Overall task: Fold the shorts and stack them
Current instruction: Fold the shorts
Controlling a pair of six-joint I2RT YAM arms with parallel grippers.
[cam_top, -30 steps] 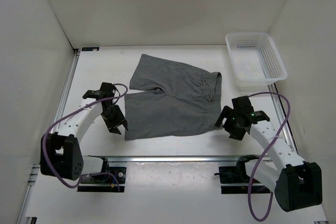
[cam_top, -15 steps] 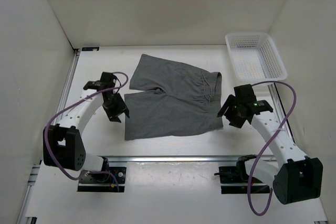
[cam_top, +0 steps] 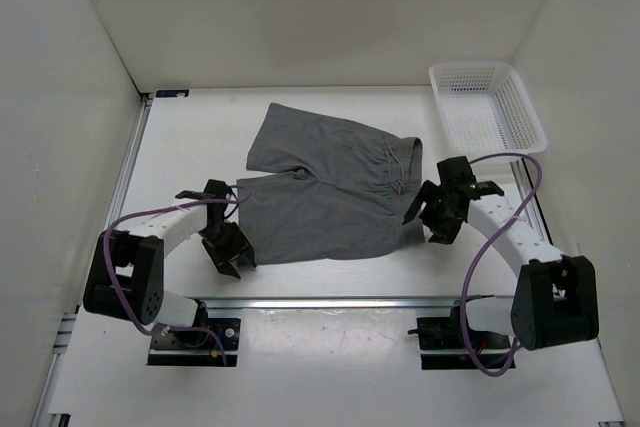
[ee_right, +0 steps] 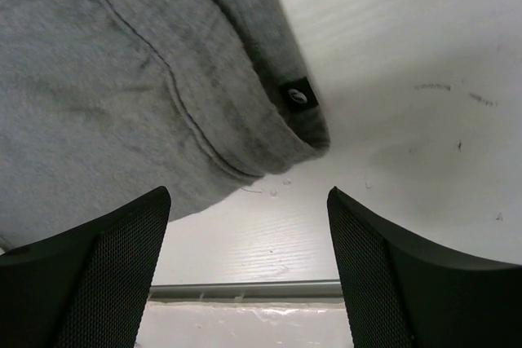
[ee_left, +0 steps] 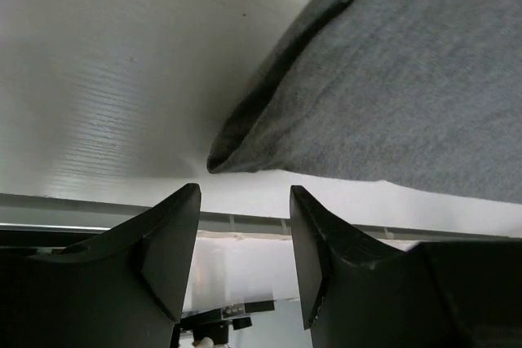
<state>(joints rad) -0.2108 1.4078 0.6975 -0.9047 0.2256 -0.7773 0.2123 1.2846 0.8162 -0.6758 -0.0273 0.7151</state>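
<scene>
Since each wrist camera sits low and catches only a corner of cloth, the overhead view alone takes in the flat white table (cam_top: 190, 147). On it the plain mid-grey jersey shorts (cam_top: 320, 187) lie spread flat. Their waistband is toward the right fingers (cam_top: 438, 219) and their two leg hems toward the left fingers (cam_top: 228, 257). Beyond the right fingers and well apart from them, a white plastic mesh basket (cam_top: 487, 107) stands in the table's far corner. Its floor is hard to read through the mesh.

From above, both sets of fingers are dark shapes under their wrists at the near corners of the shorts. That view does not show whether they touch the cloth or the table. The left wrist view shows the left fingers spread apart with nothing between them. The hem corner (ee_left: 218, 162) lies just ahead of the gap, apart from both tips, and the rest of the leg runs off the frame. A metal rail (ee_left: 98, 209) shows behind the tips.

The right fingers are spread wide and hold nothing. The waistband corner (ee_right: 277, 132) lies just ahead of their gap, clear of both tips. It carries a small dark label with a pale logo.

A thin drawstring (cam_top: 396, 175) lies on the cloth near the right fingers, its ends too small to trace.
</scene>
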